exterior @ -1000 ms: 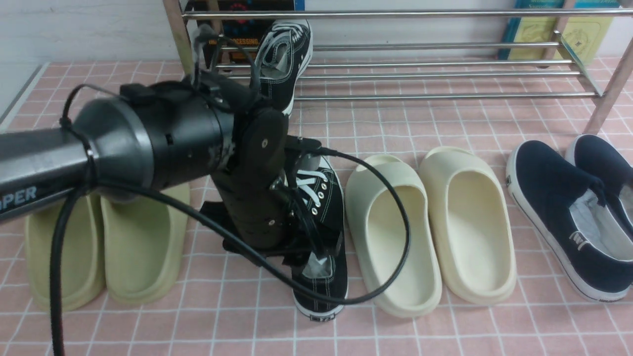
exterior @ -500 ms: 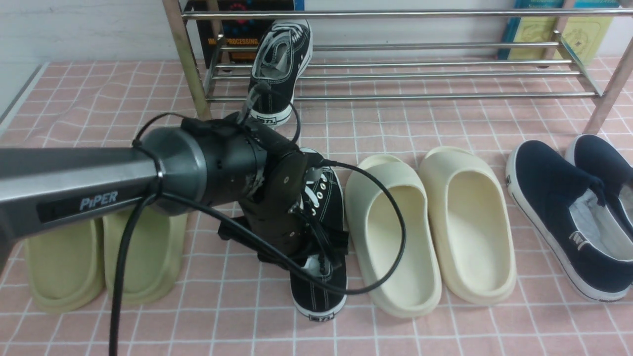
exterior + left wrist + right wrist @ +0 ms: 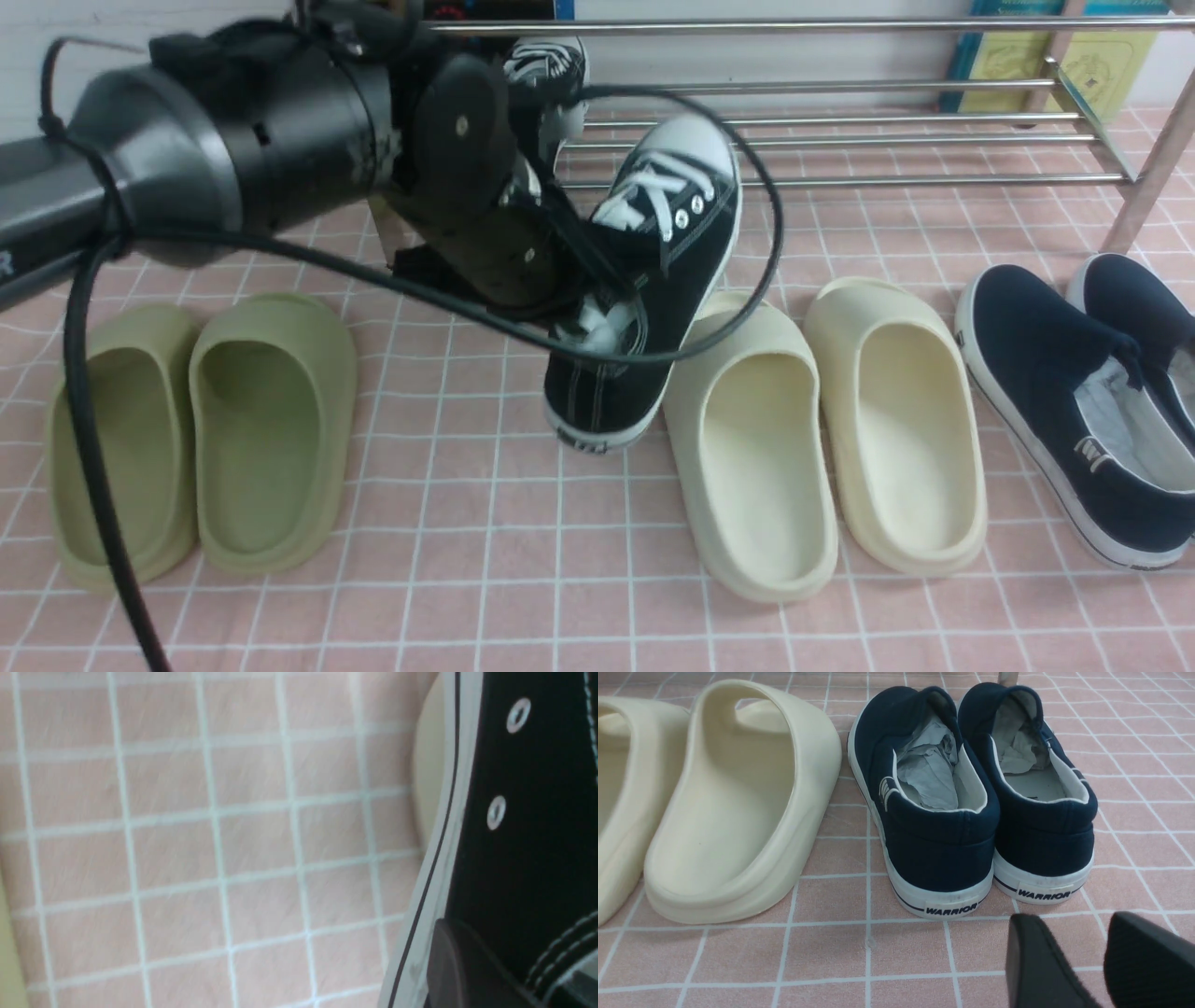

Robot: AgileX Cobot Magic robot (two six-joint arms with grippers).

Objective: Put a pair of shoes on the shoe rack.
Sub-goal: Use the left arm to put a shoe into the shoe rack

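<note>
Lifted off the floor since the earlier frame, the near black sneaker is grasped, tilted, by the left gripper. Its mate is seen on the shoe rack, toward the left (partly hidden by the arm). The right gripper is held open, empty, near the navy slip-ons.

Two black lace-up sneakers; two navy slip-ons; two cream slides; two olive slides.
</note>
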